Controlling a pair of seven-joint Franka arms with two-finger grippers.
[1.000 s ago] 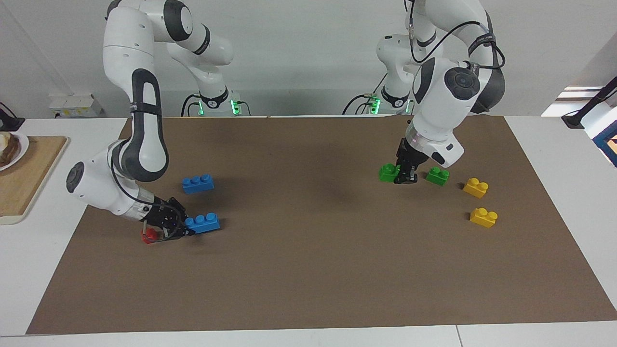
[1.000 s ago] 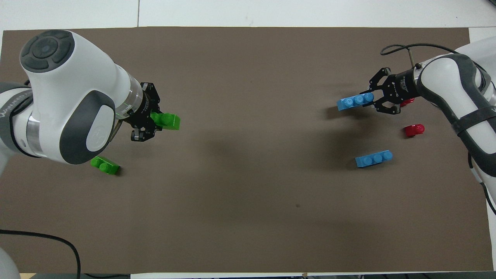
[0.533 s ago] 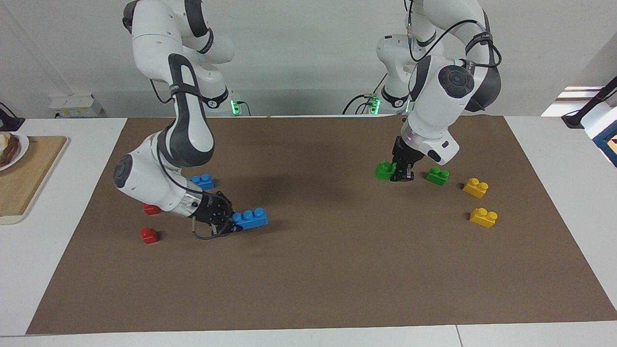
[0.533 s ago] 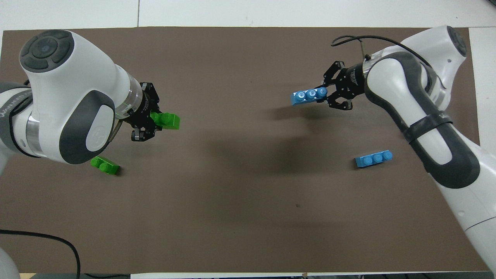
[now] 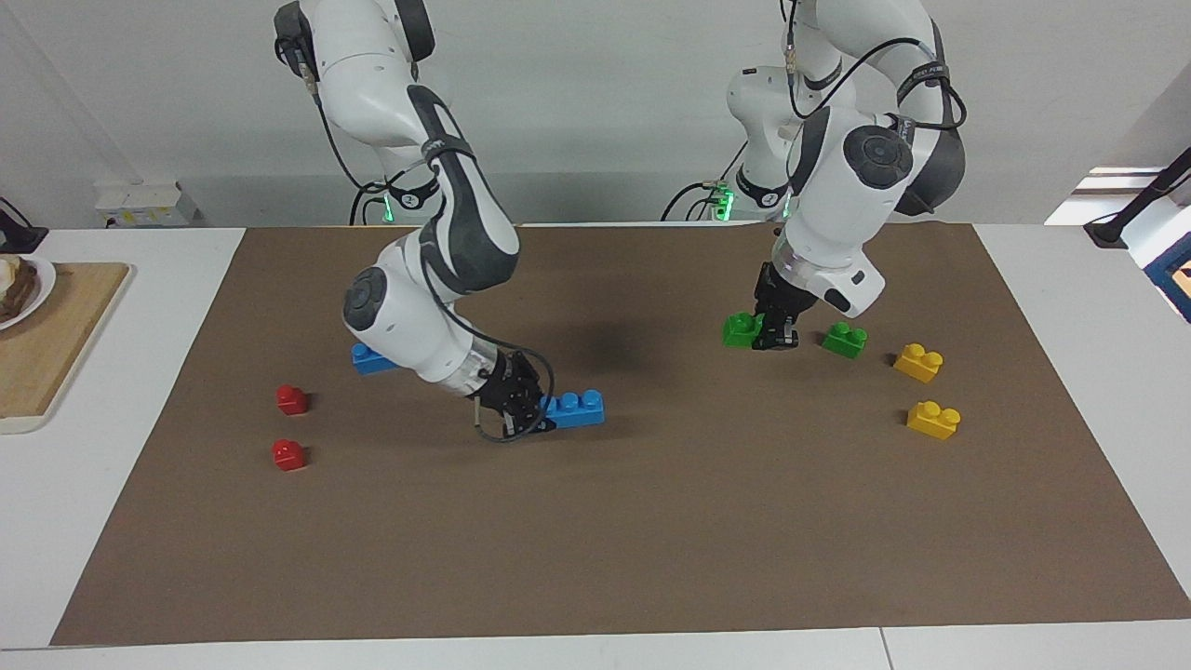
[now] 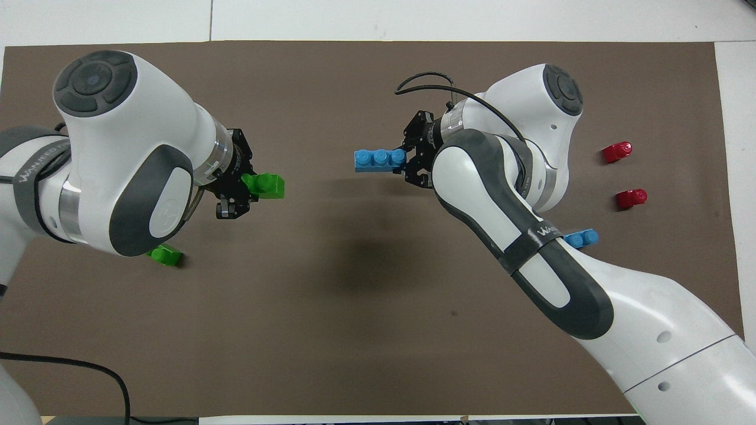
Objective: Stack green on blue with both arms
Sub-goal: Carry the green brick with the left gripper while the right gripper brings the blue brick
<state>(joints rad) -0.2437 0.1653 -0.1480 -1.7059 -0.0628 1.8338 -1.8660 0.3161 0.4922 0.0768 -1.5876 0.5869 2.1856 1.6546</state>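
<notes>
My right gripper is shut on one end of a blue three-stud brick and holds it well above the middle of the brown mat. My left gripper is shut on a green two-stud brick and holds it high over the mat toward the left arm's end. A second green brick lies on the mat beside it. A second blue brick lies partly hidden by the right arm.
Two yellow two-stud bricks lie toward the left arm's end. Two small red bricks lie toward the right arm's end. A wooden board with a plate sits off the mat.
My right gripper has carried the blue brick from the right arm's end toward the mat's middle. My left gripper has shifted slightly toward the middle with the green brick.
</notes>
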